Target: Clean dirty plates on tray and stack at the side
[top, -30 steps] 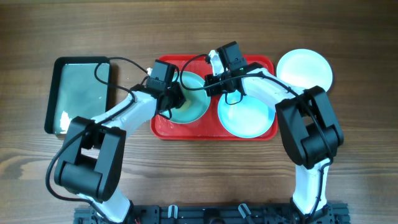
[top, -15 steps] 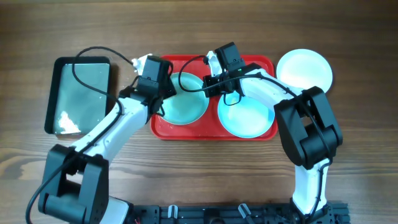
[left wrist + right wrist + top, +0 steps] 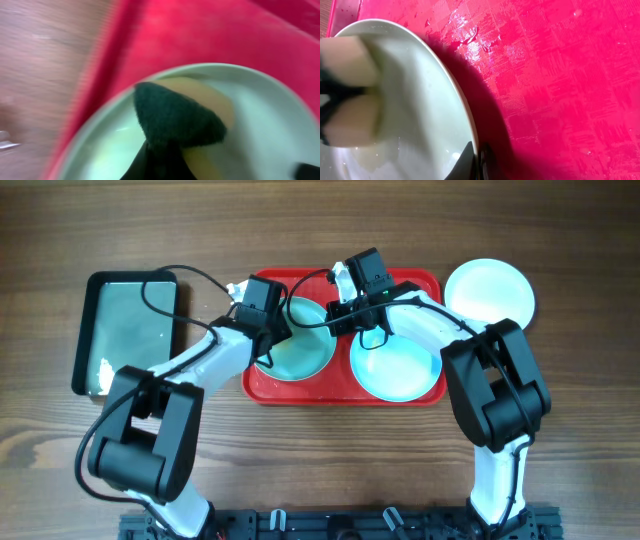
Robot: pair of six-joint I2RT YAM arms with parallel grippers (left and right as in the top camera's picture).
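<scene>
Left turquoise plate (image 3: pixel 305 352): lies on the robot's-left half of the tray, under both grippers. It is pale and glossy in the wrist views (image 3: pixel 260 130) (image 3: pixel 415 110).
Sponge (image 3: pixel 175 117): yellow body with a dark green scouring face, pressed against the inner surface of the left turquoise plate near its rim. From the right wrist it shows as a pale block (image 3: pixel 350 62) across the plate from the right gripper.
Left gripper (image 3: pixel 268 348): closed around the sponge, its dark fingers (image 3: pixel 160 150) pinching the sponge's near end. This view is blurred.
Right gripper (image 3: pixel 338 320): narrowed to a thin pinch (image 3: pixel 476 157) on the rim of the left turquoise plate, on the side opposite the sponge. A dark shadow lies on the tray just beyond that rim; I cannot tell whether the edge is lifted.
Tray (image 3: pixel 300 392): red, beneath both grippers. Its textured floor (image 3: pixel 560 75) carries water drops beside the pinched rim, and its rim passes just outside the plate in the left wrist view (image 3: pixel 210 35).
Right turquoise plate (image 3: pixel 395 365): flat on the tray, just beside the right gripper on the robot's right, with the right forearm crossing above it.
White plate (image 3: pixel 489 292): off the tray, on the table beyond the tray's right edge, well apart from both grippers.
Pan (image 3: pixel 130 320): dark and rectangular, to the left of the left gripper and apart from the tray, with a white reflection in one corner.
Table (image 3: pixel 580 240): brown wood grain, bearing the tray, pan and white plate.
</scene>
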